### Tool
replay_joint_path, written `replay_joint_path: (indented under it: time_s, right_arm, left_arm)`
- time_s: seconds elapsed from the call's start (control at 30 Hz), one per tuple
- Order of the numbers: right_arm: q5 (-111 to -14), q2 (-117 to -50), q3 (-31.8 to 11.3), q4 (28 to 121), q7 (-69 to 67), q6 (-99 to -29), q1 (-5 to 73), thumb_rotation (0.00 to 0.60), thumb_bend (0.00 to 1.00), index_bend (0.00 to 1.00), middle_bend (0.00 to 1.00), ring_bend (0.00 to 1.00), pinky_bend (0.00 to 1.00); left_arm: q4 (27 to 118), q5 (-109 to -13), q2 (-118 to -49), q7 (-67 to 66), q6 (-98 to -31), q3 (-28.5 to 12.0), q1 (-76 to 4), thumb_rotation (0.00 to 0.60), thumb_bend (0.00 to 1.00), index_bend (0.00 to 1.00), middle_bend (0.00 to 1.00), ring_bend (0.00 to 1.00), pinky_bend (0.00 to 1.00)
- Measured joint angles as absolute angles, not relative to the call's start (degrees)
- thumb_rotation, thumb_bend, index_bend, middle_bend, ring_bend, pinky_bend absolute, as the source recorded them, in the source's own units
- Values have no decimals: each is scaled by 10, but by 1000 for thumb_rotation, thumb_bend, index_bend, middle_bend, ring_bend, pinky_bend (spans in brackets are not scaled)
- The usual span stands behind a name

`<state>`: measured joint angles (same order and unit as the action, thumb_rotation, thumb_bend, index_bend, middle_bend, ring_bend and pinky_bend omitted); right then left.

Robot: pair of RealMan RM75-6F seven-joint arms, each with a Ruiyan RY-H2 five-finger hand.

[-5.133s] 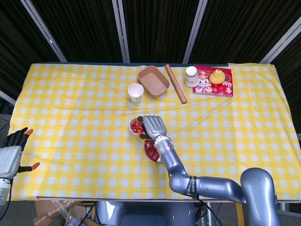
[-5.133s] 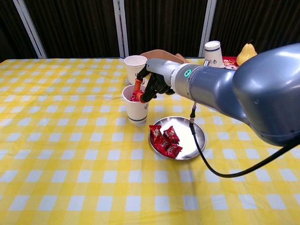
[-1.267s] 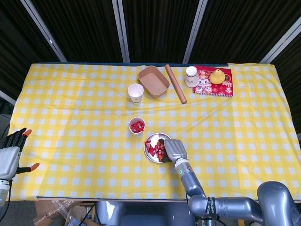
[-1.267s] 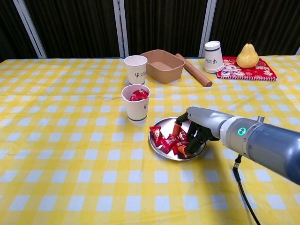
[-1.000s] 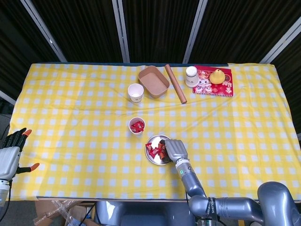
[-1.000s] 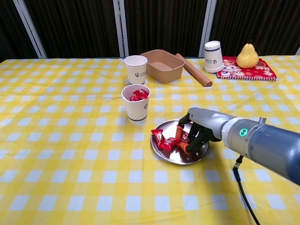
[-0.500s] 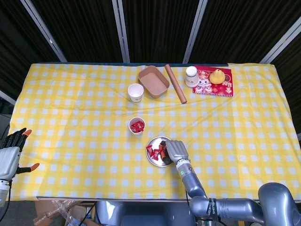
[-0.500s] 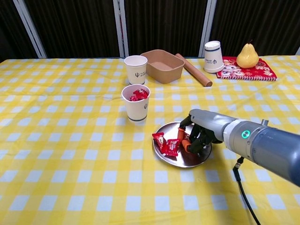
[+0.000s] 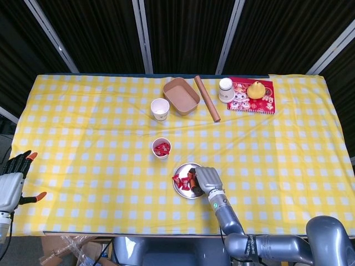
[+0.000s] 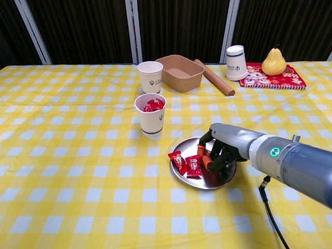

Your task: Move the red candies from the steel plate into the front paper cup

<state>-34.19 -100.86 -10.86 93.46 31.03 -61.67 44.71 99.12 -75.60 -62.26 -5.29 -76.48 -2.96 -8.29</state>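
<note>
Red candies [image 10: 187, 163] lying at the left edge of the steel plate [image 10: 220, 180], just beside the right robot hand [image 10: 220, 153], fingers curled down over the plate; grip on any candy impossible to tell. Mid-pickup, apparently, more already filling the front paper cup [image 10: 150, 114] nearby. Next: firm pinch, lift, carry over cup.

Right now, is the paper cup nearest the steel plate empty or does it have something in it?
Not empty. The front paper cup stands upright, with red candies showing at its rim in both views.
</note>
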Motion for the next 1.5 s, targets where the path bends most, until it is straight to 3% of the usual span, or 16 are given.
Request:
replay_joint_path:
  time_s: [0.9, 1.5]
  right_arm:
    - [-368, -992, -127, 972, 301, -633, 443, 600, 668, 512, 823, 966, 912]
    - [-329, -965, -221, 1001, 318, -630, 499, 600, 668, 512, 823, 966, 912]
  left_arm:
    - [992, -754, -622, -50, -761, -30, -84, 600, 3, 42, 0, 0, 0]
    - [992, -747, -621, -49, -754, -32, -87, 600, 3, 42, 0, 0, 0]
